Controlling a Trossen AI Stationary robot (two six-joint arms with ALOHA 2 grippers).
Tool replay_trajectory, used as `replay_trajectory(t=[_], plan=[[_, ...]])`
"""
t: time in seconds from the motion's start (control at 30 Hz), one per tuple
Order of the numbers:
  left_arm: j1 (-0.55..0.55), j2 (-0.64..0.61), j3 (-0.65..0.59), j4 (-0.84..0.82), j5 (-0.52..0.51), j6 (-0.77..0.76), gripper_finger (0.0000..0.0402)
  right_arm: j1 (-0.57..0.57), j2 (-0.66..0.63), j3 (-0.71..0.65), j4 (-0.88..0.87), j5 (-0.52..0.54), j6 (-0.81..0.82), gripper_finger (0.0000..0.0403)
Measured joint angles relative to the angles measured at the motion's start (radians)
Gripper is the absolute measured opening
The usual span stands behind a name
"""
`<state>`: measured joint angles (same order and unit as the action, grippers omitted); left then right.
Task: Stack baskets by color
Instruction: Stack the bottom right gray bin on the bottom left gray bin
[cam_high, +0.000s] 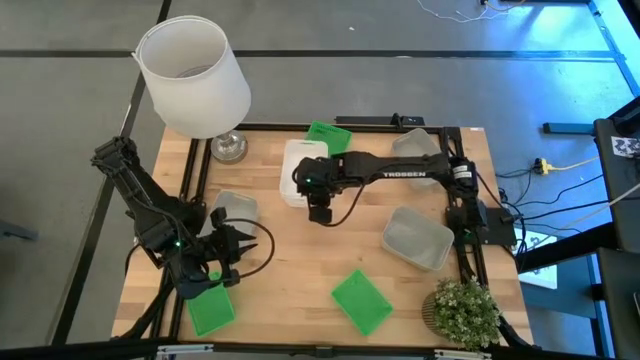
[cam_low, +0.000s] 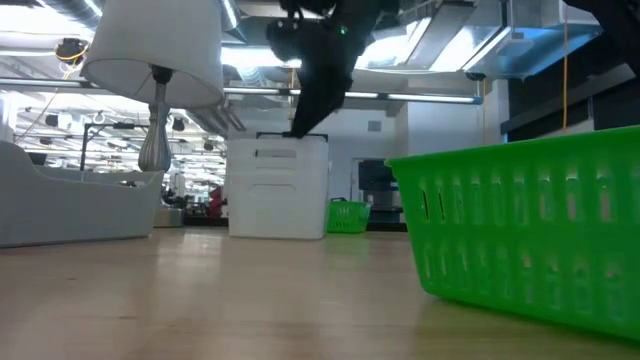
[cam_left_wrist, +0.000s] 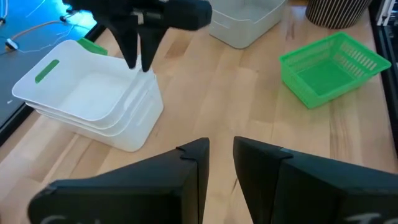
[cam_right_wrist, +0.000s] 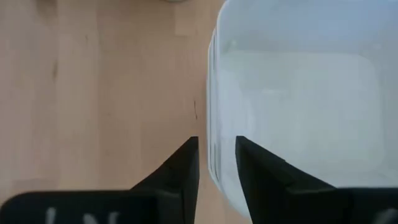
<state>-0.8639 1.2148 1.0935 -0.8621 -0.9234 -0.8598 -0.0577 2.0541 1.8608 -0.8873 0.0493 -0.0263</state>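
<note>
White baskets (cam_high: 298, 172) were stacked at twelve o'clock on the worktop (cam_high: 300, 262), the right gripper (cam_high: 319, 212) straddling their rim with jaws parted, gripping nothing. Green baskets (cam_high: 361, 301) and grey baskets (cam_high: 417, 238) remained scattered, unstacked. The left gripper (cam_high: 228, 246) waited at eight o'clock, jaws slightly apart, empty.

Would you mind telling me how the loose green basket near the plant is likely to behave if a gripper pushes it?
The green basket looks thin, slatted plastic, so probably light. Lying flat on smooth wood, it would likely slide, not tip.
</note>
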Motion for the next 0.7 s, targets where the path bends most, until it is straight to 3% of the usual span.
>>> replay_trajectory(t=[0.13,0.43,0.7], plan=[[0.000,0.000,0.000,-0.001,0.001,-0.035,0.0065,0.018,0.000,0.077,-0.071,-0.018,0.013,0.0105],[0.000,0.000,0.001,-0.081,0.054,-0.230,0.0065,0.148,0.000,0.202,-0.163,-0.224,-0.079,0.0106],[0.014,0.001,0.001,-0.168,0.059,-0.424,0.0065,0.317,-0.006,0.248,-0.267,-0.230,-0.110,0.0106]])
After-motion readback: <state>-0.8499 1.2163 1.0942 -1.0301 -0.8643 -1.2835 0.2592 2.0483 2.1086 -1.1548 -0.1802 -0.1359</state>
